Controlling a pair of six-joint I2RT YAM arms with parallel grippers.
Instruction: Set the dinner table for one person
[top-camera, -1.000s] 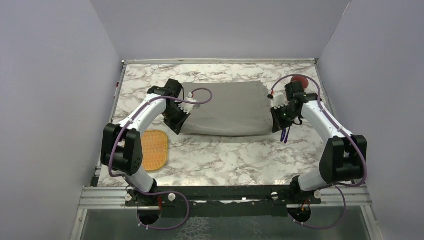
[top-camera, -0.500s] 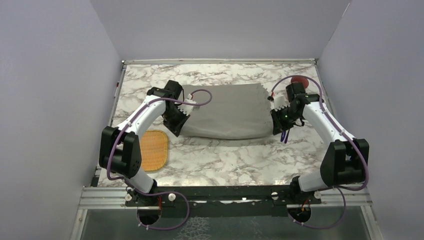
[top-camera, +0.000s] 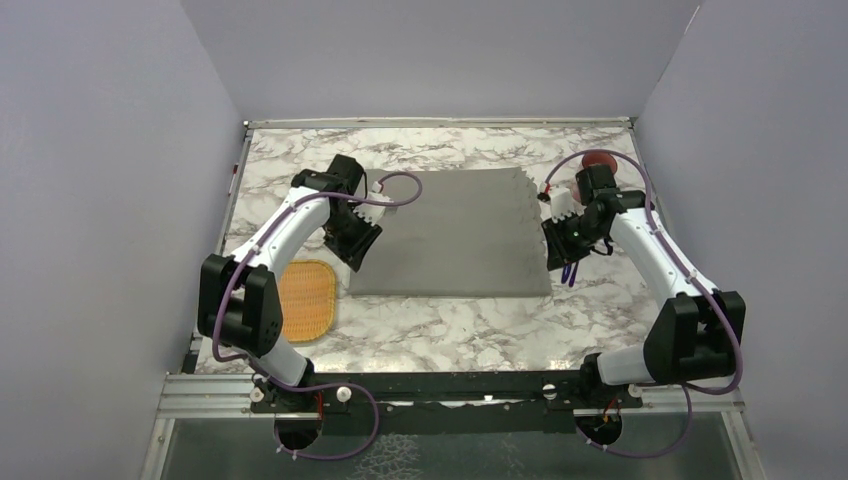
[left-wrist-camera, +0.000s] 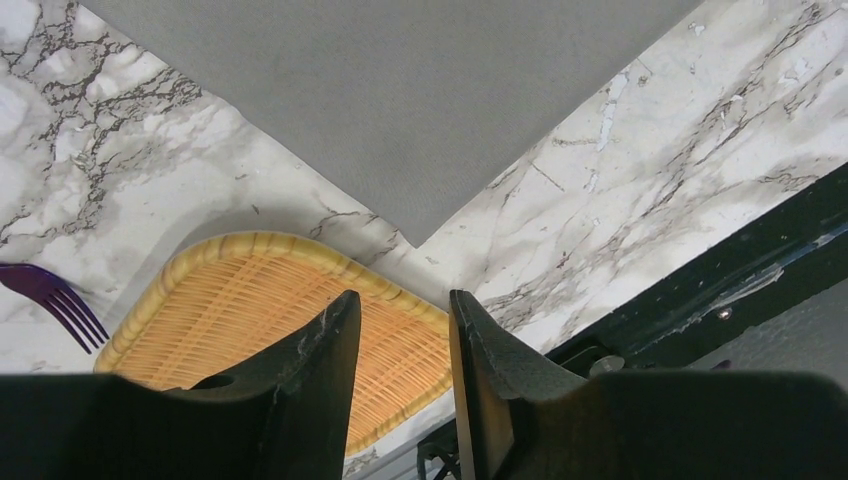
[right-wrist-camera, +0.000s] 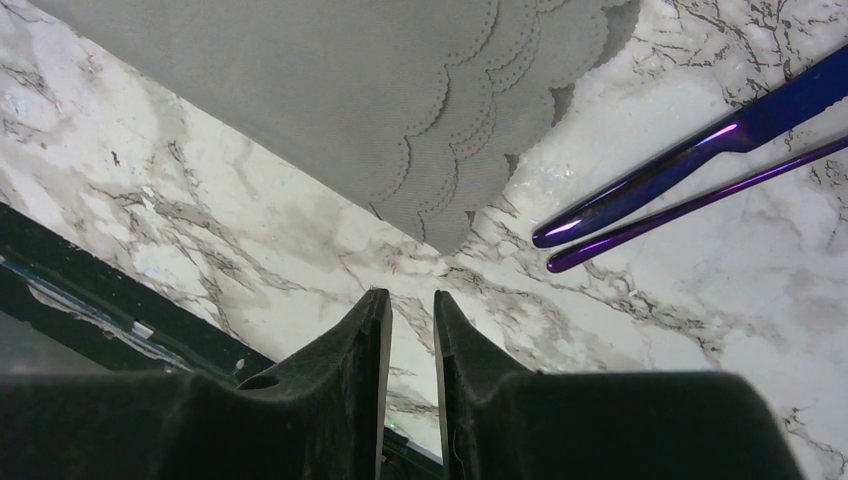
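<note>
Well, the left gripper (left-wrist-camera: 400, 300) and right gripper (right-wrist-camera: 410, 298) hang parted and empty either side of the grey placemat (top-camera: 450, 235), flat on the dinner table (top-camera: 440, 325).

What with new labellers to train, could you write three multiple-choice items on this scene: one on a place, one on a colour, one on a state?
1. Where does the woven mat lie relative to the grey placemat?
A. On top of it.
B. On the marble dinner table, by its near left corner.
C. Beyond its far right corner.

2. What colour is the cutlery beside the placemat's scalloped edge?
A. Gold.
B. Purple.
C. White.

3. How does the placemat lie?
A. Spread flat.
B. Rolled up.
C. Folded in half.

Answers:
1 B, since the top view shows the woven mat on bare marble at that corner.
2 B, since the right wrist view shows glossy purple pieces.
3 A, since its whole rectangle lies smooth on the table.
</note>
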